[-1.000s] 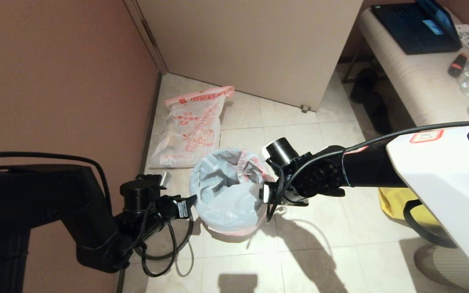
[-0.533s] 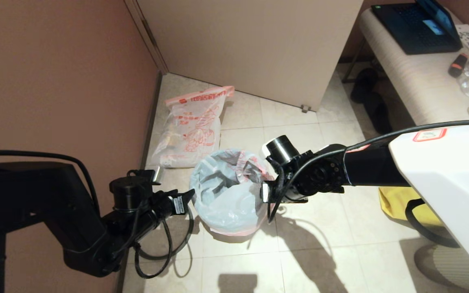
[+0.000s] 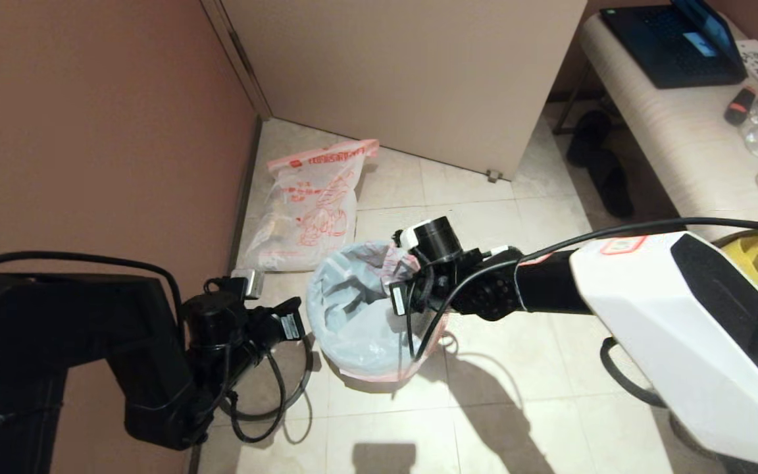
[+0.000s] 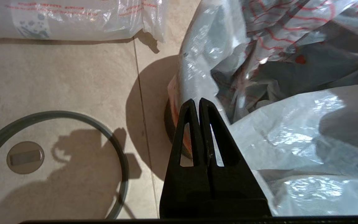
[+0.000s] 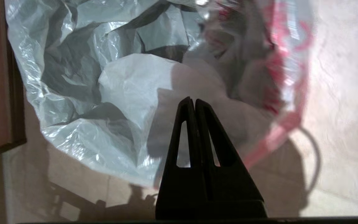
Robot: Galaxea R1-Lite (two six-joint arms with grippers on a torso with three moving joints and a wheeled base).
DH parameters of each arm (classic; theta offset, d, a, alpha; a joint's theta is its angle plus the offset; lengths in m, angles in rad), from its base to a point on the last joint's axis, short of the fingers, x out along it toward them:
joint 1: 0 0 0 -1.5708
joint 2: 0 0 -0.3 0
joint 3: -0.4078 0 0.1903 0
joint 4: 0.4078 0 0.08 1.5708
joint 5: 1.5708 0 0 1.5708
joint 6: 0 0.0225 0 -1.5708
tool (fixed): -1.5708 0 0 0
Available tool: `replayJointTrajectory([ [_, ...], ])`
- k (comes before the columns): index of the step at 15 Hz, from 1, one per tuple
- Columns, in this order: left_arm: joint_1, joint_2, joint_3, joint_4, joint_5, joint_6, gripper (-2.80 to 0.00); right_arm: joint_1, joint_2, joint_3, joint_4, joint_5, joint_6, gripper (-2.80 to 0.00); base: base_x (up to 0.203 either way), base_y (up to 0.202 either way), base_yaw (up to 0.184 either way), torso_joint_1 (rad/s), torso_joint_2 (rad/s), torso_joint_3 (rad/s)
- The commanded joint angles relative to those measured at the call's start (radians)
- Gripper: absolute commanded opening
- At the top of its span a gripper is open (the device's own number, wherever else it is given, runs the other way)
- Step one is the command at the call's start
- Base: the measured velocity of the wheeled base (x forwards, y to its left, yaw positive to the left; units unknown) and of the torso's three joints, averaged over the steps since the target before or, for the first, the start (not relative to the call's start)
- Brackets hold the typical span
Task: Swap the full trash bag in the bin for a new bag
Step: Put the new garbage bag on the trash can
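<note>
The new bag (image 3: 359, 316) covers nearly all of the bin (image 4: 174, 130), and the grey ring (image 4: 121, 155) runs past the left wrist view's edge.

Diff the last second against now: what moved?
Right gripper swung in from beside the bin over the new bag and shut. Left gripper shut at the bag's opposite edge; whether either pinches film is unclear. Full trash bag and grey ring unchanged on the floor.

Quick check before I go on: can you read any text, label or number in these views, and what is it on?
None can be read.
Full bag: red-orange print, too small.
Bag in the bin: red print, crumpled.
Sticker on the right arm: too small.
Labels by the left gripper and right gripper: too small.
</note>
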Motion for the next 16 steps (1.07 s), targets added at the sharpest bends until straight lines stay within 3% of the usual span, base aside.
replayJointTrajectory([
  [1, 0.020, 0.059, -0.020, -0.051, 0.001, -0.002, -2.80, 0.001, 0.156, -0.041, -0.084, -0.008, -0.123, -2.80, 0.000, 0.000, 0.000, 0.000, 0.00, 0.000],
  [3, 0.028, 0.059, -0.027, -0.051, 0.001, -0.002, -2.80, -0.006, 0.153, -0.038, -0.107, -0.062, -0.137, -2.80, 0.000, 0.000, 0.000, 0.000, 0.00, 0.000],
  [6, 0.028, 0.057, -0.027, -0.051, 0.001, 0.000, -2.80, -0.010, -0.018, 0.060, -0.112, -0.104, -0.080, -2.80, 0.000, 0.000, 0.000, 0.000, 0.00, 0.000],
  [7, 0.029, 0.057, -0.027, -0.051, 0.002, 0.000, -2.80, -0.009, -0.077, 0.108, -0.115, -0.109, -0.068, 0.00, 0.000, 0.000, 0.000, 0.000, 0.00, 0.000],
  [10, 0.028, 0.060, -0.027, -0.051, 0.009, 0.003, -2.80, -0.003, -0.211, 0.232, -0.106, -0.126, -0.027, 0.00, 0.000, 0.000, 0.000, 0.000, 0.00, 0.000],
  [13, 0.024, 0.063, -0.027, -0.048, 0.025, 0.007, -2.80, -0.015, -0.151, 0.245, -0.072, -0.179, -0.010, 0.00, 0.000, 0.000, 0.000, 0.000, 0.00, 0.000],
  [16, 0.024, 0.070, -0.027, -0.049, 0.026, 0.008, -2.80, -0.016, -0.060, 0.220, -0.074, -0.178, 0.018, 0.00, 0.000, 0.000, 0.000, 0.000, 0.00, 0.000],
])
